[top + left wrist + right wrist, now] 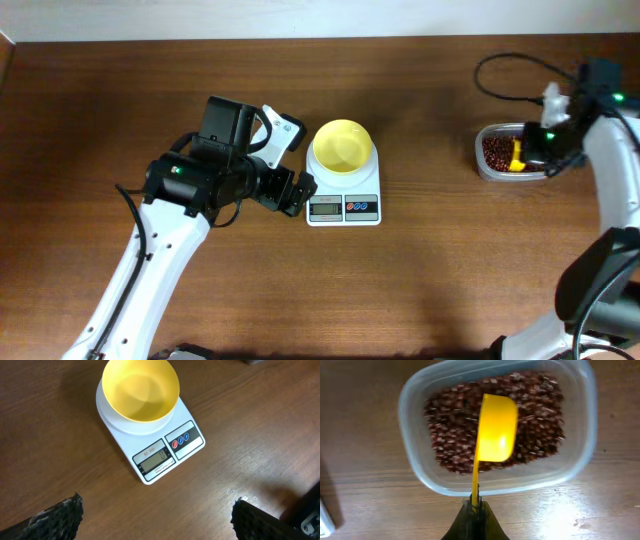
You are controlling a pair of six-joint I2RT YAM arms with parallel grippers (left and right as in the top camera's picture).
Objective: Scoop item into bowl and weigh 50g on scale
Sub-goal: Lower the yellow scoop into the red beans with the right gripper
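The pale yellow bowl (343, 146) (140, 390) sits empty on the white scale (344, 205) (185, 445) at mid-table. My left gripper (292, 158) (156, 517) hovers just left of the scale, open wide, nothing between its fingers. At the far right, reddish-brown beans (496, 152) (452, 430) fill a clear container (488, 172) (415, 465). My right gripper (535, 152) (476, 505) is shut on the thin handle of a bright yellow scoop (517, 156) (496, 427), whose cup hangs tipped on its side over the beans.
A black cable (510, 62) from my right arm loops in the air above the table. The wooden table's back edge meets a pale wall (300, 15).
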